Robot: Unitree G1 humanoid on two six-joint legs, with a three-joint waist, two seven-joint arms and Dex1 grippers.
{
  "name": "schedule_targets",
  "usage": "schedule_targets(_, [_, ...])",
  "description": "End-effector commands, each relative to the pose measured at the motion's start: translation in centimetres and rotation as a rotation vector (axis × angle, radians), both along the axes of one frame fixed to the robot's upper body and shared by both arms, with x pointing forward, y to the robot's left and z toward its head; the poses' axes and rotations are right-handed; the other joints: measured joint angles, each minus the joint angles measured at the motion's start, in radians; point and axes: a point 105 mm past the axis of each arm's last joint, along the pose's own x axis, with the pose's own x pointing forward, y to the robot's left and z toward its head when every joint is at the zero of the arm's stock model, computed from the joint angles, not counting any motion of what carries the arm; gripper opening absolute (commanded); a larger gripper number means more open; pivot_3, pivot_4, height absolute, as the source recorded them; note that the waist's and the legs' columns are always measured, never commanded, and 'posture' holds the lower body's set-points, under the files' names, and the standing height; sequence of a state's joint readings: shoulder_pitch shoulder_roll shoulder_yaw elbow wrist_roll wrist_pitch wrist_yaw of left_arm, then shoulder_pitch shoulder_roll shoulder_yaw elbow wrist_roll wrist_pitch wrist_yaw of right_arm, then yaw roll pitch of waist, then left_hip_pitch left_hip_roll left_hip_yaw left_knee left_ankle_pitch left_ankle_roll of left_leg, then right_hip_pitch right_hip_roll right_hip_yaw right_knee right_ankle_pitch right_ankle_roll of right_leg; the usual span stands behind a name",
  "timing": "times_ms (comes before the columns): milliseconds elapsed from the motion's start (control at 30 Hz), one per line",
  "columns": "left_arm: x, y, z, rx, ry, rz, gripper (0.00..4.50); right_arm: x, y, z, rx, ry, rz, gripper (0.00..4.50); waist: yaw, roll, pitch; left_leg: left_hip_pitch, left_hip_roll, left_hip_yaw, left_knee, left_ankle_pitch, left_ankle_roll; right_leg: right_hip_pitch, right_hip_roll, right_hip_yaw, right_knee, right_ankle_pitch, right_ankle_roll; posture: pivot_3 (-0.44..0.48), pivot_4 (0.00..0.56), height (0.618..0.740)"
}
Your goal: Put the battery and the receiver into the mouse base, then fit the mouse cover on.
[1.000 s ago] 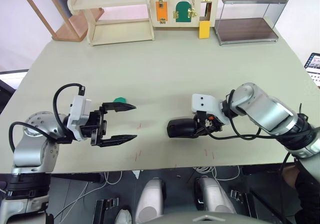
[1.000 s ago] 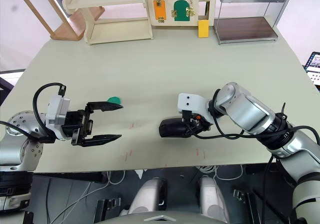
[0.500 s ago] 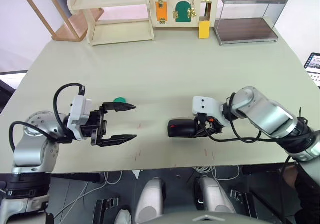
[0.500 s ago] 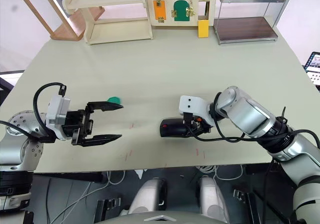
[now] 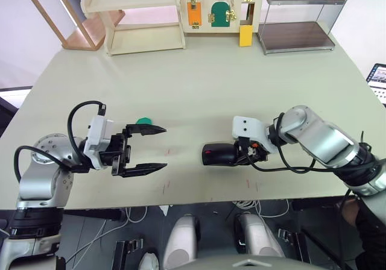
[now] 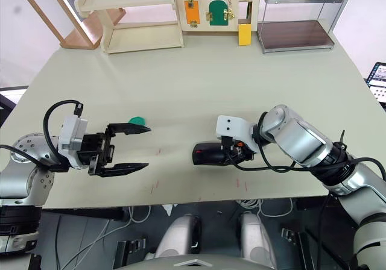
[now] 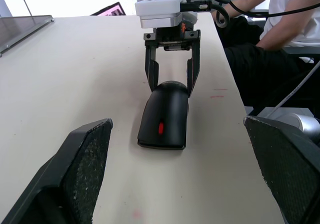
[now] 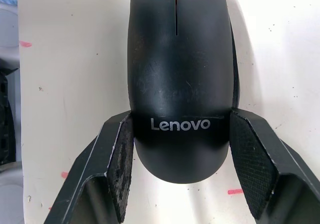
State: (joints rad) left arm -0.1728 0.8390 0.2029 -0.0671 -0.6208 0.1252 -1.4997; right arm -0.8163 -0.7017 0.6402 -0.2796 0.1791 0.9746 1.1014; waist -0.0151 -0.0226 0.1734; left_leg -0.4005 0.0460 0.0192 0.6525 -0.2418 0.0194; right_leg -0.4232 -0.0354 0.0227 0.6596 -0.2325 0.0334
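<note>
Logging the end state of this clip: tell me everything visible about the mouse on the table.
The mouse is a black oval body with its smooth cover on, a red scroll wheel at the front and "Lenovo" printed near the rear. It lies flat on the pale table, front toward the left gripper. The right gripper straddles its rear end, fingers at both sides.

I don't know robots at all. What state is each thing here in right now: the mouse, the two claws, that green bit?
mouse: lying flat on the table, closed up.
mouse cover: fitted in place, logo facing up.
right gripper: closed on the mouse's rear, one finger on each side.
left gripper: open wide, empty, facing the mouse.
green disc: lying flat by the left gripper.
</note>
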Motion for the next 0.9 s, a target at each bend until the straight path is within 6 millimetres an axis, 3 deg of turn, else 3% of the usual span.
schedule_targets(33, [-0.08, -0.22, 0.71, -0.001, -0.033, -0.015, 4.50, 0.24, -0.12, 0.23, 0.010, -0.020, -0.014, 2.23, 0.000, 0.000, 0.000, 0.000, 0.000, 0.000, 0.000, 0.000, 0.000, 0.000, 0.000, 0.000, 0.000, 0.000, 0.000, 0.000, 0.150, 0.740])
schedule_targets(100, [-0.06, -0.22, 0.71, -0.001, -0.034, -0.015, 4.50, 0.19, -0.07, 0.31, 0.011, -0.020, 0.000, 2.23, 0.000, 0.000, 0.000, 0.000, 0.000, 0.000, 0.000, 0.000, 0.000, 0.000, 0.000, 0.000, 0.000, 0.000, 0.000, 0.000, 0.150, 0.740])
schedule_targets(167, [-0.05, -0.23, 0.72, -0.002, -0.034, -0.015, 4.50, 0.17, -0.08, 0.37, 0.011, -0.024, 0.010, 3.31, 0.000, 0.000, 0.000, 0.000, 0.000, 0.000, 0.000, 0.000, 0.000, 0.000, 0.000, 0.000, 0.000, 0.000, 0.000, 0.000, 0.150, 0.740])
schedule_targets(267, [-0.03, -0.23, 0.73, -0.003, -0.035, -0.015, 4.50, 0.28, -0.16, 0.35, 0.004, -0.045, 0.017, 4.44, 0.000, 0.000, 0.000, 0.000, 0.000, 0.000, 0.000, 0.000, 0.000, 0.000, 0.000, 0.000, 0.000, 0.000, 0.000, 0.000, 0.150, 0.740])
schedule_targets(900, [0.12, -0.23, 0.79, -0.004, -0.040, -0.016, 4.50, 0.47, -0.09, 1.05, 0.032, -0.060, 0.028, 4.44, 0.000, 0.000, 0.000, -0.001, 0.000, 0.000, 0.000, 0.000, 0.000, -0.001, 0.000, 0.000, 0.000, 0.000, 0.001, 0.000, 0.150, 0.740])
